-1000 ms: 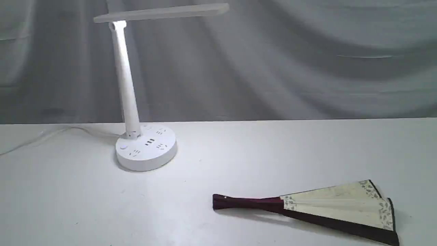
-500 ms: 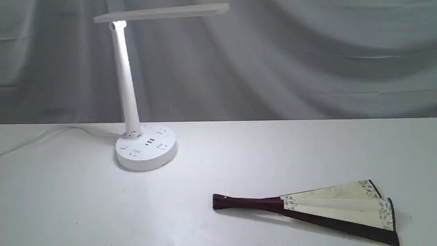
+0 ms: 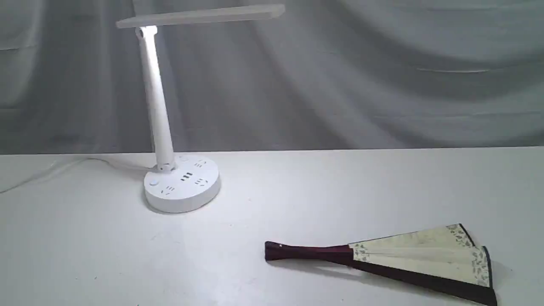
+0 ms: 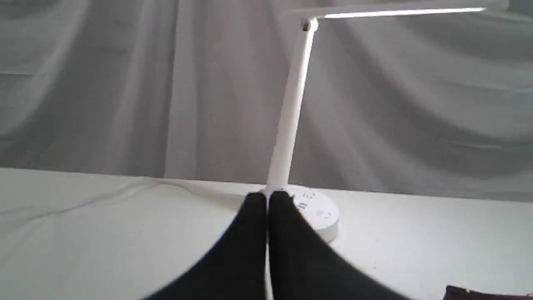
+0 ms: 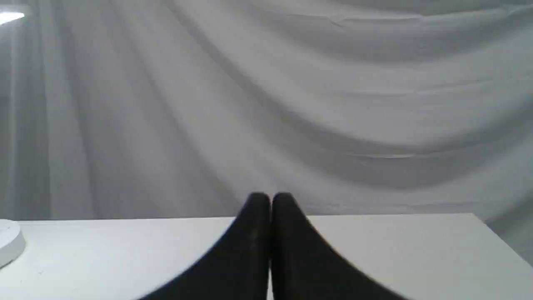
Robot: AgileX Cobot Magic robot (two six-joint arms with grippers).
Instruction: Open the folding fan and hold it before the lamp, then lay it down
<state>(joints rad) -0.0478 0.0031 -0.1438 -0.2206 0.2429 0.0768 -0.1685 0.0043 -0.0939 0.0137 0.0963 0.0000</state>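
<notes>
The folding fan (image 3: 408, 259) lies flat on the table at the front right, only partly spread, cream paper with a grey floral border and dark maroon ribs, pivot end pointing left. Its dark pivot end (image 4: 479, 292) peeks in at the left wrist view's edge. The white lamp (image 3: 159, 110) stands at the back left on a round socketed base, its flat head reaching right. My left gripper (image 4: 267, 200) is shut and empty, facing the lamp (image 4: 291, 112). My right gripper (image 5: 270, 200) is shut and empty above the table. Neither gripper shows in the exterior view.
A white cable (image 3: 51, 170) runs from the lamp base to the left edge of the white table (image 3: 297, 191). A grey draped cloth (image 3: 382, 76) hangs behind. The table's right corner (image 5: 491, 233) shows in the right wrist view, and the lamp base's edge (image 5: 8, 243) too.
</notes>
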